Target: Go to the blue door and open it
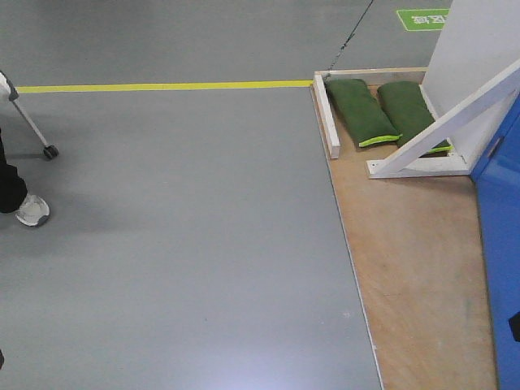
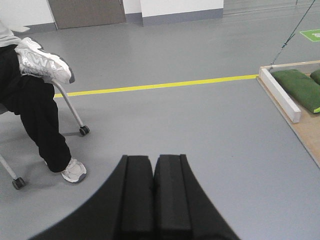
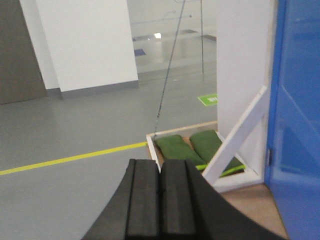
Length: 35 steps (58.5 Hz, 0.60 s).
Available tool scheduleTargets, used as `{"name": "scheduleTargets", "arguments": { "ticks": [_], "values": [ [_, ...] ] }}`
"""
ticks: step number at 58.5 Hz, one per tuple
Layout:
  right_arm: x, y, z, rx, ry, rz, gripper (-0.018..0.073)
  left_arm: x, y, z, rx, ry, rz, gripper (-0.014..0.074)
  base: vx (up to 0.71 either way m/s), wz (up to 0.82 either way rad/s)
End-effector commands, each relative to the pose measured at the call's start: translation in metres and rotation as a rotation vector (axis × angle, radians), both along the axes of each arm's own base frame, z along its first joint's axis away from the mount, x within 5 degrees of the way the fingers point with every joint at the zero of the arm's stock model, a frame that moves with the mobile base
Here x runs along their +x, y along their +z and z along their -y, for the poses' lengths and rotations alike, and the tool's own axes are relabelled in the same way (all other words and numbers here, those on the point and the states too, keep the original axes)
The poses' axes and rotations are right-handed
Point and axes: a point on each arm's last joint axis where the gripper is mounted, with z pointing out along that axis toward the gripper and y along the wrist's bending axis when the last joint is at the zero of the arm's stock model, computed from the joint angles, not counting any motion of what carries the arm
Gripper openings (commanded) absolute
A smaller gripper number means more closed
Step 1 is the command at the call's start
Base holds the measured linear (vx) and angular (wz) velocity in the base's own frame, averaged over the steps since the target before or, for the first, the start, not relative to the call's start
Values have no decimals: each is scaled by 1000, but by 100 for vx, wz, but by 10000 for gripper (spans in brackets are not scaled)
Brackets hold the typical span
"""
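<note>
Glossy bright-blue flat door panel [image 3: 297,125] stood just beside the white slanted wooden brace [image 3: 235,137]. It looked rigid, heavy and slick, best taken by its handle, which was unseen. Black left gripper [image 2: 152,162] and right gripper [image 3: 160,167] were closed, empty.

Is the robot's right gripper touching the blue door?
Apart. The right wrist view shows the right gripper, jaws shut together, with a strip of wooden platform visible between it and the blue door off to its side.
</note>
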Motion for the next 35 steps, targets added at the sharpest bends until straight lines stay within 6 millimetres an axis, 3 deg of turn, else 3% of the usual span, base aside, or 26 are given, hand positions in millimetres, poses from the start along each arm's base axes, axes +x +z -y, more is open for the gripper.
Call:
{"name": "scheduleTargets", "arguments": {
  "ticks": [1, 18, 35],
  "values": [
    [6, 24, 5, 53, -73, 69, 2, 1, 7, 0, -3, -1, 92, 70, 0, 0],
    [19, 84, 35, 391, -390, 204, 2, 1, 7, 0, -3, -1, 92, 70, 0, 0],
    [31, 114, 72, 763, -618, 466, 2, 1, 7, 0, -3, -1, 92, 70, 0, 0]
  ]
}}
